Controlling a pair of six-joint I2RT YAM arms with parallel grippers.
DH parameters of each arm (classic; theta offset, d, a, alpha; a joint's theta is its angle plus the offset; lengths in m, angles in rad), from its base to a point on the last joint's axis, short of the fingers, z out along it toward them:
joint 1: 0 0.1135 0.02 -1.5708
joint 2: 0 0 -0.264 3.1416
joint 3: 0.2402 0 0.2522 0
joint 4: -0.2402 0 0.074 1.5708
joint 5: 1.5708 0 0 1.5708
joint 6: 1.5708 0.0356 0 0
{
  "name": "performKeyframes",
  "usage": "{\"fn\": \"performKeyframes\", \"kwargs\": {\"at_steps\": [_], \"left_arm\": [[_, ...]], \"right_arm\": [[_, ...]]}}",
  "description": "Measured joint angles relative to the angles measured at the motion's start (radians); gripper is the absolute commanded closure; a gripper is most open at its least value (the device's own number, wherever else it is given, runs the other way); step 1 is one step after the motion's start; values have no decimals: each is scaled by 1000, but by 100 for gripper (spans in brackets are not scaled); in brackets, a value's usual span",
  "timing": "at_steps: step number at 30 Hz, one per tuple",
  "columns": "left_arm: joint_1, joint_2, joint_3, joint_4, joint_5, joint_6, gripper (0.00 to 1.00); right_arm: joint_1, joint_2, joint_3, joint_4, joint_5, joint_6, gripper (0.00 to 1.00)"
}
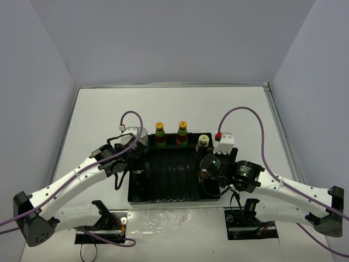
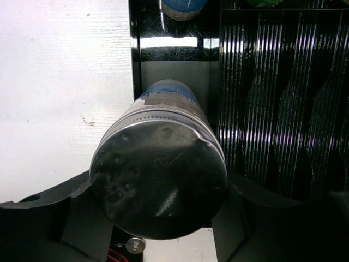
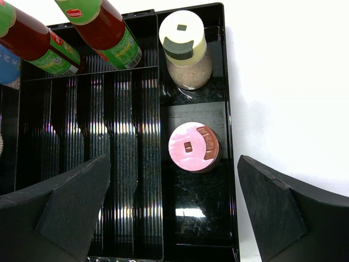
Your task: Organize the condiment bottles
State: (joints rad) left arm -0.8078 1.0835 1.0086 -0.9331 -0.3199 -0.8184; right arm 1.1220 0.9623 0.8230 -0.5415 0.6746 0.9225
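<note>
My left gripper (image 1: pixel 134 149) is shut on a silver-lidded, blue-labelled shaker (image 2: pixel 158 180) and holds it upright over the left end compartment of the black tray (image 1: pixel 163 200). A second blue-labelled shaker (image 2: pixel 182 5) stands further back in that column. Two orange-capped bottles (image 1: pixel 159 133) (image 1: pixel 182 132) stand at the tray's back. They lean in the right wrist view (image 3: pixel 41 46) (image 3: pixel 106 30). My right gripper (image 3: pixel 174 218) is open above the tray's right column. The pink-capped bottle (image 3: pixel 193 147) stands there just ahead of the jaws. The yellow-green-capped bottle (image 3: pixel 184 46) stands behind it.
The tray's wide ribbed middle section (image 3: pixel 98 158) holds nothing. White table (image 2: pixel 60 82) lies to the left of the tray and white table (image 3: pixel 289 93) to its right. Purple cables loop over both arms. White walls close in the table's sides.
</note>
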Motion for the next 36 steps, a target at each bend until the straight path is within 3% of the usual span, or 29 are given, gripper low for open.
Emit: {"fn": "performKeyframes", "kwargs": {"at_steps": [23, 36], "left_arm": [[-31, 59, -123, 139, 21, -50, 99], [-42, 84, -123, 160, 24, -56, 46]], "right_arm": [[0, 0, 0, 2, 0, 1, 0], [0, 0, 0, 8, 0, 1, 0]]}}
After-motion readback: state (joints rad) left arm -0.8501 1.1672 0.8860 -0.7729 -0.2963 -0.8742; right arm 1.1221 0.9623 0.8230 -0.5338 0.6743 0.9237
